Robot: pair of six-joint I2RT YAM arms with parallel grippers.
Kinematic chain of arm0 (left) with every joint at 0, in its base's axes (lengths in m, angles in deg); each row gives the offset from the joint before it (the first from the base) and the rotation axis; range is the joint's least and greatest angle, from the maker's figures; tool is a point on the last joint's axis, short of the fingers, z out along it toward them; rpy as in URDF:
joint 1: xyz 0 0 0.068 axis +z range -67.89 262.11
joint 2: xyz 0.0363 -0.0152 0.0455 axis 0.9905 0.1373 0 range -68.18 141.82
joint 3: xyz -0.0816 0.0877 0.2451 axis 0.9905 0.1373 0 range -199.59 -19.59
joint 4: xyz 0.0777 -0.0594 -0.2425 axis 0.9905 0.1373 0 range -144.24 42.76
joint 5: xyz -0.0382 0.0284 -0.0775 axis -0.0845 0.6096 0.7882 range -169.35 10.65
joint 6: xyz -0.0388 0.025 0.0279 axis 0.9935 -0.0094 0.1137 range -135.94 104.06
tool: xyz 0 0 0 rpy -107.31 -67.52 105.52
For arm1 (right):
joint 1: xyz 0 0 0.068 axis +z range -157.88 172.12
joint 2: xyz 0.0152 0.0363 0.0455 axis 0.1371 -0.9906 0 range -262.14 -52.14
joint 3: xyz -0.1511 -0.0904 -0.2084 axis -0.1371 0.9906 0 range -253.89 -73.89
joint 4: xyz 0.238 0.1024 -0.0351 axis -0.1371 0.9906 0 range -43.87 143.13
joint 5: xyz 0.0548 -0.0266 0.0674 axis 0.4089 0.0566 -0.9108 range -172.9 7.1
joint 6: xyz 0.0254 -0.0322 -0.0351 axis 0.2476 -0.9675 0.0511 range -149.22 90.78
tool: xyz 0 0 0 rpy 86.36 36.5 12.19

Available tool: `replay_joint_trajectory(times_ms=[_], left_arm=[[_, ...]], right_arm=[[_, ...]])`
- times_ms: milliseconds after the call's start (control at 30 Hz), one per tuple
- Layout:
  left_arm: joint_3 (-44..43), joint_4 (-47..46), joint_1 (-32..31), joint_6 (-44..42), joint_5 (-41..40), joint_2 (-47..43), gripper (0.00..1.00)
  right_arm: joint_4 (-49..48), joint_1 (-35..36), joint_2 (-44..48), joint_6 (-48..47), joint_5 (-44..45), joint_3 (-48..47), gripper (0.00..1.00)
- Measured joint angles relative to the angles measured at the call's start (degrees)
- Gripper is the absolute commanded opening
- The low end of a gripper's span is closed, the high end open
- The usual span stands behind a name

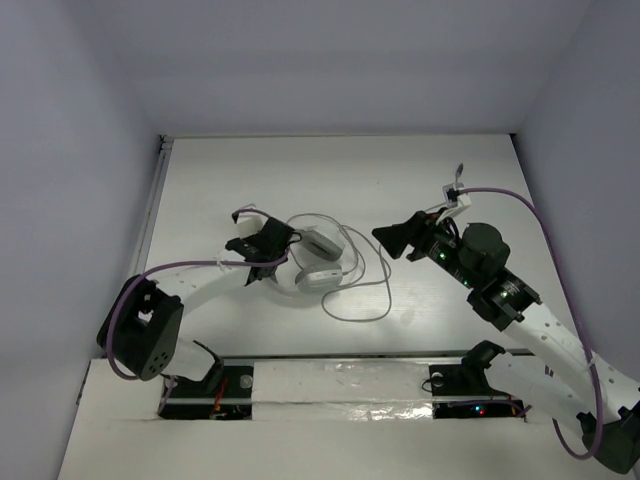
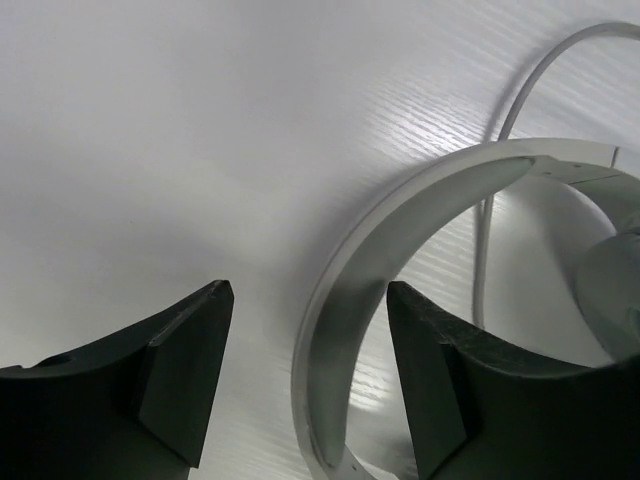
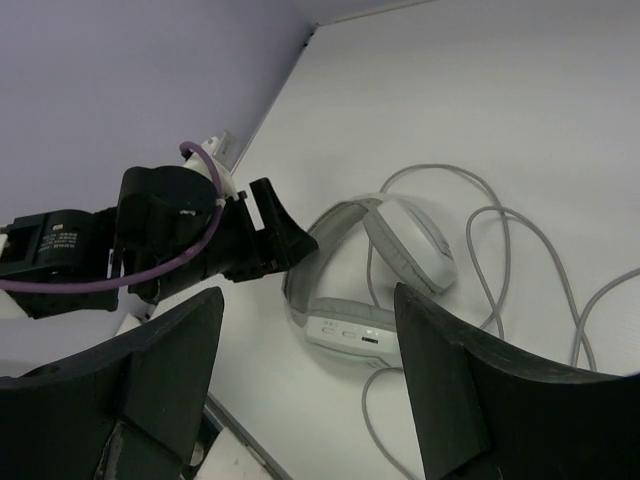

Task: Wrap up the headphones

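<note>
- White headphones (image 1: 319, 244) lie on the pale counter (image 1: 240, 180) near the middle of the top view, between the two arms.
- Their two oval earcups sit close together, one above the other in that frame, with the curved headband (image 2: 345, 290) arching round to the left of them.
- The thin grey cable (image 2: 515, 100) trails off to the right of the earcups in loose loops on the counter, hanging free of both arms.
- The left jaws are spread wide at the left side of the headphones. In the left wrist view the headband curves up between the two dark fingers (image 2: 185, 375), much closer to the finger on the right of the frame, which sits inside the arc. Whether that finger touches the band I cannot tell. Nothing is clamped.
- The right jaws are released too and hold nothing. In the top view they sit right of centre, pointing left toward the headphones, beside the outer cable loops.
- From the right wrist view the parted fingers (image 3: 165, 375) frame the headphones at centre, with the black left arm (image 3: 150, 240) and its purple lead at the headband end, in the left half of the frame.
</note>
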Motion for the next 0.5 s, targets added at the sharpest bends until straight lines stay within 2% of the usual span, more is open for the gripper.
replay_joint_trajectory(times_ms=[267,433,500], left_arm=[[2.6,-5.0,0.8,-4.4,2.7,2.8,0.60],[2.5,-9.5,1.0,-7.8,5.8,7.1,0.55],[1.9,-11.0,1.0,-9.2,5.8,8.2,0.49]], right_arm=[[0.0,0.0,-1.0,0.0,-0.2,0.0,0.75],[0.0,0.0,-1.0,0.0,-0.2,0.0,0.75],[0.0,0.0,-1.0,0.0,-0.2,0.0,0.75]])
